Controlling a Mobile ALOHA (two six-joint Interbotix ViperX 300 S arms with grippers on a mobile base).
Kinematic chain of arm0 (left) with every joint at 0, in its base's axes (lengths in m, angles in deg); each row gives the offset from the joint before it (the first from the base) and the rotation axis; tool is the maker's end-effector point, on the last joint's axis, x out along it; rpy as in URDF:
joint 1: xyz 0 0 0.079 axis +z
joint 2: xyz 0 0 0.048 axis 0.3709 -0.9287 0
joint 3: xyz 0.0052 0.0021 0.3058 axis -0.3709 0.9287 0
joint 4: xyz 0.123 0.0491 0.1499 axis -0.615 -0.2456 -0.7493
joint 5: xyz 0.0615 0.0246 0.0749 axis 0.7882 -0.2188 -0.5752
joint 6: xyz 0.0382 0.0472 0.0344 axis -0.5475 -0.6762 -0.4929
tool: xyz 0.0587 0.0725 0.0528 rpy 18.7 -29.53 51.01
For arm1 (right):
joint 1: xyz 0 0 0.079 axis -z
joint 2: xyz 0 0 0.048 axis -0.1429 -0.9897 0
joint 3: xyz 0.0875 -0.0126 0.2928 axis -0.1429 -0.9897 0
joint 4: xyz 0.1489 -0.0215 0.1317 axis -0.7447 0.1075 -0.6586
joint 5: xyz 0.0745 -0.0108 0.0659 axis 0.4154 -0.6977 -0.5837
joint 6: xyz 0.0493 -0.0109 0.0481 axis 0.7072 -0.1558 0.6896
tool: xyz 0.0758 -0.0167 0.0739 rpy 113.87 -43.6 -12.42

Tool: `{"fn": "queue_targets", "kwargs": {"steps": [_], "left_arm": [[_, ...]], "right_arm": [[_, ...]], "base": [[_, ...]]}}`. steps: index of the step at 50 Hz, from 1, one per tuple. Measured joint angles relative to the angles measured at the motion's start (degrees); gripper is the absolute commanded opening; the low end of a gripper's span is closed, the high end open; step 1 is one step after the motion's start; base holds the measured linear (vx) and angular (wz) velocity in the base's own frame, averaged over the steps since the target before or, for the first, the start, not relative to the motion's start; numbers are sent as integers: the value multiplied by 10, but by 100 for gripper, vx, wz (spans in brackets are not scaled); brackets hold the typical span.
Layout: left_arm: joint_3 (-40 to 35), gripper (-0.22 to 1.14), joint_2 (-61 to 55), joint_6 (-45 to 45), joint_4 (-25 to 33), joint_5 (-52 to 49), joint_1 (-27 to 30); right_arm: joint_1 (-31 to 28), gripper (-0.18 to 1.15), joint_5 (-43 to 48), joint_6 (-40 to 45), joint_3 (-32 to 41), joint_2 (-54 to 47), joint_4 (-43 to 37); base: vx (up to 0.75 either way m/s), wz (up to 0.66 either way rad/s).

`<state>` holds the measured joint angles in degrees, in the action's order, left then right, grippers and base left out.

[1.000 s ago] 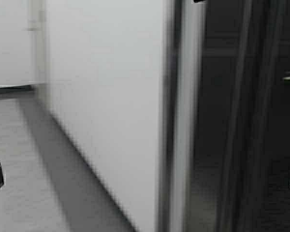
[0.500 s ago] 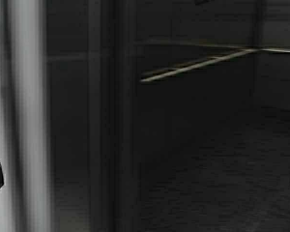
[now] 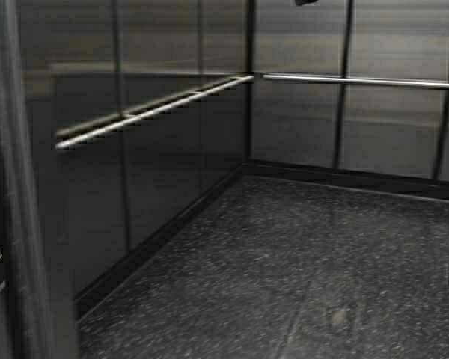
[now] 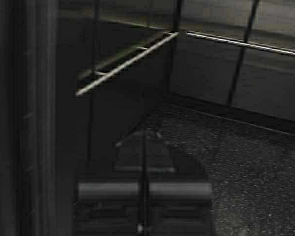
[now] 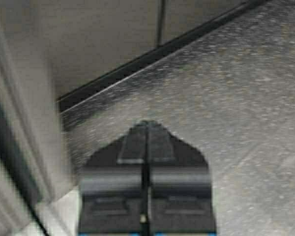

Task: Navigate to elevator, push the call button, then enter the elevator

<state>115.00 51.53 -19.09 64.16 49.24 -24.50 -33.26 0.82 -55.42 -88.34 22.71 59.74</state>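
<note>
- Elevator (image 3: pixel 299 127) interior fills the frame; steel walls across the top and left, handrail (image 3: pixel 150 112) at upper left, speckled floor (image 3: pixel 299 262) below
- left gripper (image 4: pixel 143 135) low centre of its wrist view, jaws clenched, empty
- right gripper (image 5: pixel 146 125) over the floor, jaws clenched, empty

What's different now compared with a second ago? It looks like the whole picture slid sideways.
The robot itself turned: a second ago its high view showed a white wall and the door frame, now it looks straight into the elevator, with the handrail and speckled floor ahead. Nothing was grabbed or released. The left claw and right claw stayed shut and parked low at the view's edges.
</note>
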Motion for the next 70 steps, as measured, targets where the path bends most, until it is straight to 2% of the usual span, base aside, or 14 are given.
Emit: {"fn": "queue_targets", "kwargs": {"steps": [10, 35, 60, 70], "left_arm": [[-1, 2, -4, -6, 0, 0, 0], [-6, 2, -18, -1, 0, 4, 0], [-8, 2, -23, -3, -1, 13, -2], [-18, 2, -55, -11, -3, 15, -4]], "right_arm": [[0, 6, 4, 0, 14, -13, -1], [-4, 6, 4, 0, -5, -11, -1], [-10, 6, 3, 2, -24, -11, -1], [-15, 6, 2, -4, -6, -22, -1]], "base": [[43, -19], [51, -14], [52, -32], [48, -17]]}}
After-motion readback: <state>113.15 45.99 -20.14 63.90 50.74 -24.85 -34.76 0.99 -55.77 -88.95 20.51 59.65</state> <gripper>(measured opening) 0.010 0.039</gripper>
